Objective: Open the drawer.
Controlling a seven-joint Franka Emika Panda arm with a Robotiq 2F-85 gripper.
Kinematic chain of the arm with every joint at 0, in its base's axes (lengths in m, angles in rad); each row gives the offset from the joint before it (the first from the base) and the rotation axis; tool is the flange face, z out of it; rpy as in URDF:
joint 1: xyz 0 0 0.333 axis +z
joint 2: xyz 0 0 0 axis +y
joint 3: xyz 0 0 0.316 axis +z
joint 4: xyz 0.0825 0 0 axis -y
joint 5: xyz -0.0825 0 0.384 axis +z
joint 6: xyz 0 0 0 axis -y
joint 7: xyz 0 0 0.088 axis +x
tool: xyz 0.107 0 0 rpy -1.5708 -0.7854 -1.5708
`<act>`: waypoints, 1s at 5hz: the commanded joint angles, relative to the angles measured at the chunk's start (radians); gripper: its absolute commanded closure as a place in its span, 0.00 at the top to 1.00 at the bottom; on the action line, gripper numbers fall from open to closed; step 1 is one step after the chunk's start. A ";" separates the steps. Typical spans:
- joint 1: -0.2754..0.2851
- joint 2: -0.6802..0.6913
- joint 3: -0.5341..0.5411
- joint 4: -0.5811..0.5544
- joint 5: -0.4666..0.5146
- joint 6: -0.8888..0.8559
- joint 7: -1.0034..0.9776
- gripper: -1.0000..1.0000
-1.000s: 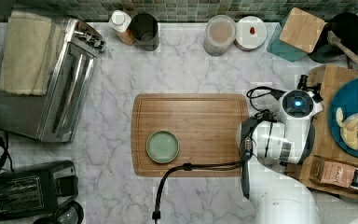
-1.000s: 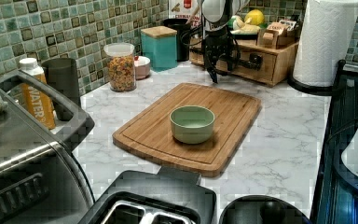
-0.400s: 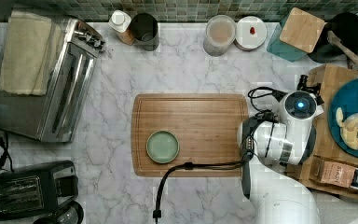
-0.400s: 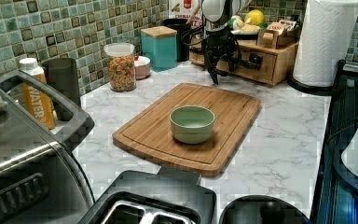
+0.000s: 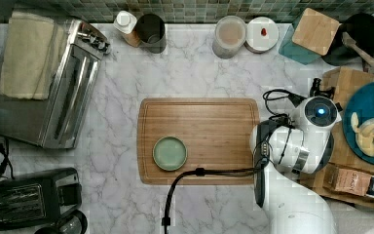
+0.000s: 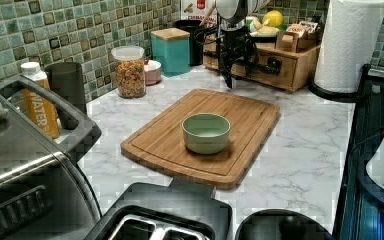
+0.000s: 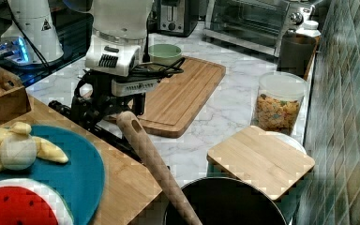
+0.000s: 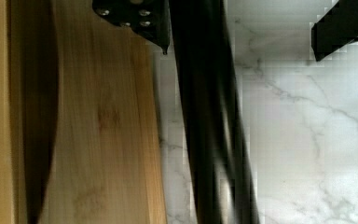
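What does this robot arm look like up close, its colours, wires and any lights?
The arm is glossy white with rounded, bulbous joints and dark bands between segments. A small blue light glows on top of one joint. Black cables loop around the wrist. The gripper is black metal, below a white block with vent slots.
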 commanded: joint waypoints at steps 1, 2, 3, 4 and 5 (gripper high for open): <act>0.262 -0.141 0.185 -0.033 0.016 -0.060 0.192 1.00; 0.298 -0.140 0.191 -0.038 -0.006 -0.058 0.220 1.00; 0.304 -0.102 0.220 0.018 0.035 -0.094 0.164 1.00; 0.347 -0.095 0.219 0.043 0.050 -0.102 0.215 1.00; 0.375 -0.102 0.221 0.059 0.041 -0.134 0.338 1.00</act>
